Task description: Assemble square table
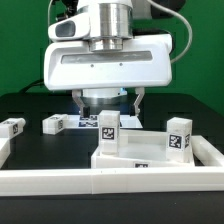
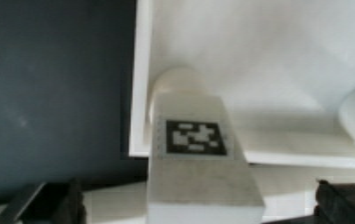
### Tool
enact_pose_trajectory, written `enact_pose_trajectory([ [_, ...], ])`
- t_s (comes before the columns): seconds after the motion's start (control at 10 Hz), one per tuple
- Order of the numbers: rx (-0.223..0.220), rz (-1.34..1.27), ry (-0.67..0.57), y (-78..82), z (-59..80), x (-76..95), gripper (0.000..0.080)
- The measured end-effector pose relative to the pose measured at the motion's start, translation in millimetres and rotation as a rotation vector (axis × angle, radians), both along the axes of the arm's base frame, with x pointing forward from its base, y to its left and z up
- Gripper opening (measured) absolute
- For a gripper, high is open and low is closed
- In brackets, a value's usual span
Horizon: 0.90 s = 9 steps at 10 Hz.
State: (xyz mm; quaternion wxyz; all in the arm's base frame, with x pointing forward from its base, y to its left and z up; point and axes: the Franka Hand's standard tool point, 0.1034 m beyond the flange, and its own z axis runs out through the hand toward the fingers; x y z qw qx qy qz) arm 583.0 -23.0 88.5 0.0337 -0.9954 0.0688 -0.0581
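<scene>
My pincer (image 1: pixel 108 104) over a table leg (image 1: pixel 108 128)
Released, jaws wide, straddling the upright leg at the tabletop's (image 1: pixel 150 160) corner.

- Surface (image 1: pixel 30 105): I log it as matte black; it reads dark blue-grey in the wrist view.
- Backdrop (image 1: pixel 20 50): flat green.
- Square slab (image 1: pixel 150 152): white, with a black-and-white tag on the front rim.
- Centre leg (image 1: pixel 107 128): white, with a black-and-white square tag (image 2: pixel 195 137) in a blocky pixel pattern.
- Right-hand leg (image 1: pixel 178 135): white, same kind of tag.
- Two far legs (image 1: pixel 52 123), (image 1: pixel 12 127): white, and I note black-and-white tags on both.
- Border rail (image 1: pixel 100 182): plain white.
- End effector (image 1: pixel 110 102): white casing, dark fingers (image 2: pixel 49 203).
</scene>
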Motion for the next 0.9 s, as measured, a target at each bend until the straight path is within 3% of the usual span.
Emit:
enact_pose_trajectory([
  [0.8,-0.004,-0.031,-0.004,-5.7,-2.6,5.3,0.0621],
  [0.9,-0.004,-0.031,-0.004,-5.8,-2.6,5.3,0.0449],
])
